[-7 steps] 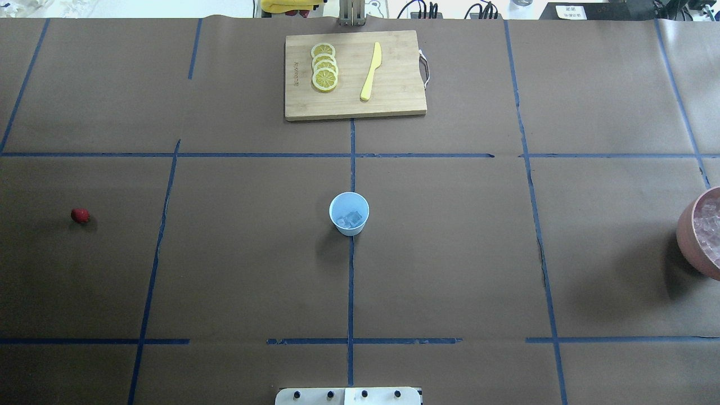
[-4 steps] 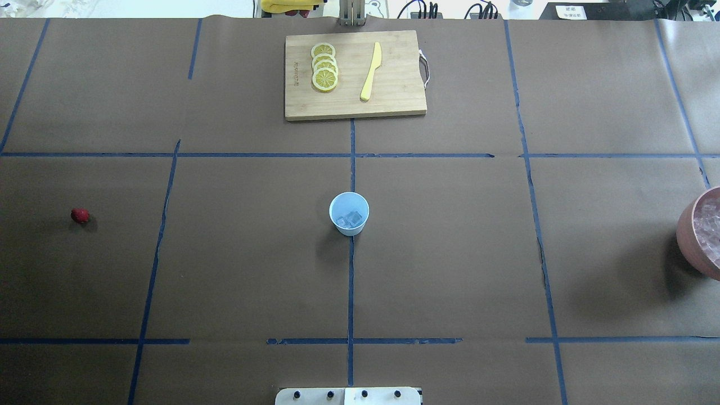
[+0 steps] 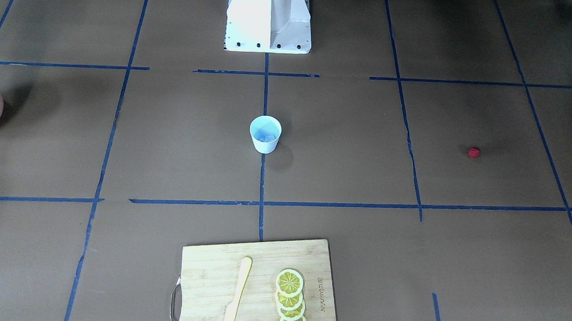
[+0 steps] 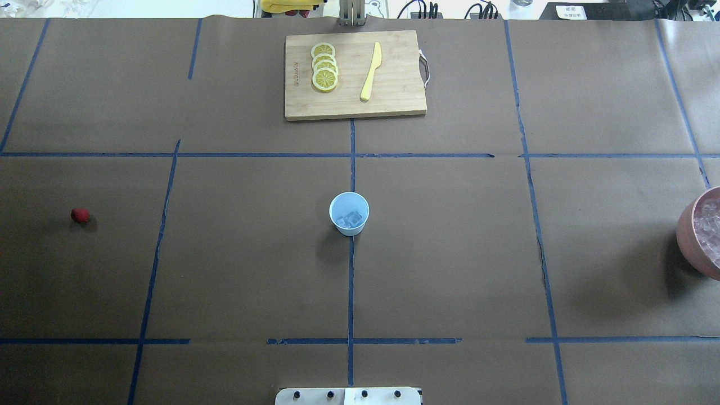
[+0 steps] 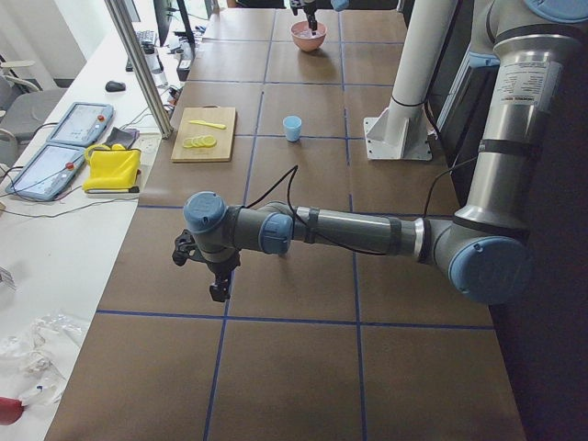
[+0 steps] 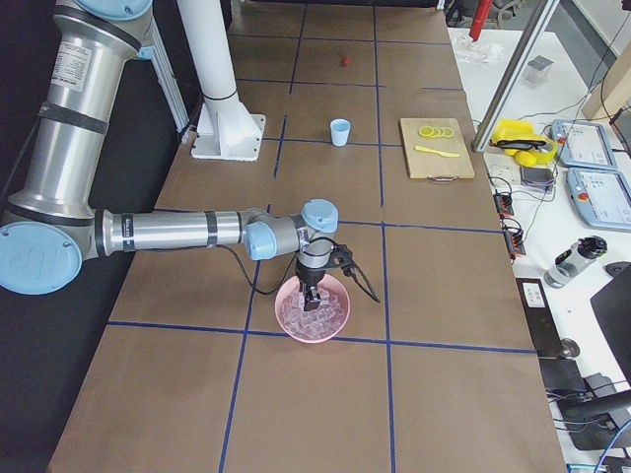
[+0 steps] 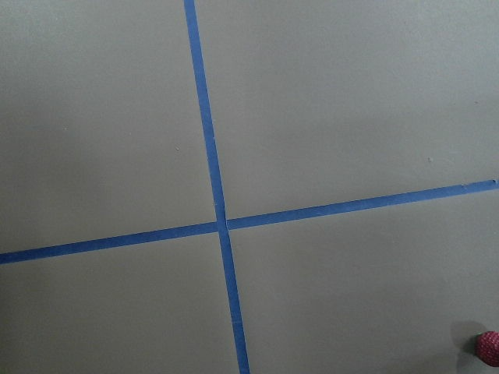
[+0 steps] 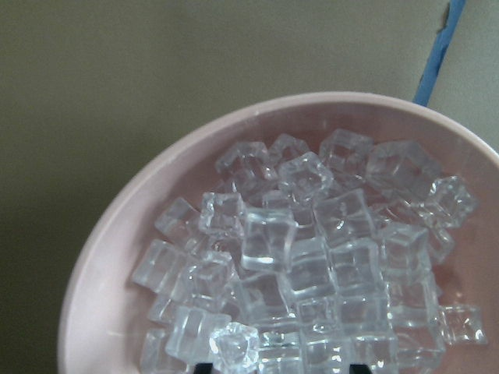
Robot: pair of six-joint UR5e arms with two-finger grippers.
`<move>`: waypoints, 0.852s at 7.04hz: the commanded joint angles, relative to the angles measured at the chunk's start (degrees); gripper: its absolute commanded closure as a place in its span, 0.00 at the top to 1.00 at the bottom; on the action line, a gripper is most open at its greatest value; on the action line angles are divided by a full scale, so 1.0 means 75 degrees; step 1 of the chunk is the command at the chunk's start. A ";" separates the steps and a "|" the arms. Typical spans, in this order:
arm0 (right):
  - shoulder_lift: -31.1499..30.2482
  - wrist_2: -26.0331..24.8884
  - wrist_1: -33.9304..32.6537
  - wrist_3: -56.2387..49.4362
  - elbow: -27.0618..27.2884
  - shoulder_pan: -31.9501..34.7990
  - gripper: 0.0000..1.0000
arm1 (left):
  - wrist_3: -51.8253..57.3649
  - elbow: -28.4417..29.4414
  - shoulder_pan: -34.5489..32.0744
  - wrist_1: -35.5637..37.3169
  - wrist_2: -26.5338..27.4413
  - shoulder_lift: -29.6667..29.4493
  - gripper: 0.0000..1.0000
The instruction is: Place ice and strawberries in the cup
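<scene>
The white cup (image 4: 349,212) with a pale blue inside stands upright at the table's middle, with ice cubes (image 4: 352,219) in it; it also shows in the front view (image 3: 265,134). The small red strawberry (image 4: 80,215) lies alone on the far left; its edge shows in the left wrist view (image 7: 489,345). My left gripper (image 5: 219,289) hangs low over the table's left end, and I cannot tell its state. My right gripper (image 6: 314,296) hangs over the ice in the pink bowl (image 6: 314,307); two dark fingertips (image 8: 204,366) show apart at the bottom edge, holding nothing.
The pink bowl (image 4: 700,233) full of ice cubes (image 8: 312,257) sits at the table's right edge. A wooden cutting board (image 4: 355,75) with lemon slices (image 4: 324,66) and a yellow knife (image 4: 371,70) lies at the far side. Blue tape lines cross the brown table cover.
</scene>
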 commanded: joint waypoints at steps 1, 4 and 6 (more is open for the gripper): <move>-0.0011 0.0000 0.0008 -0.0020 -0.0034 -0.0002 0.63 | 0.0000 -0.0004 0.0000 0.0000 -0.0002 0.0000 1.00; -0.0011 -0.0012 0.0008 -0.0020 -0.0080 -0.0014 0.58 | 0.0000 -0.0004 0.0000 0.0000 -0.0002 0.0000 1.00; 0.0000 -0.0012 -0.0004 -0.0032 -0.0081 -0.0061 0.57 | 0.0000 -0.0004 0.0000 0.0000 -0.0002 0.0000 1.00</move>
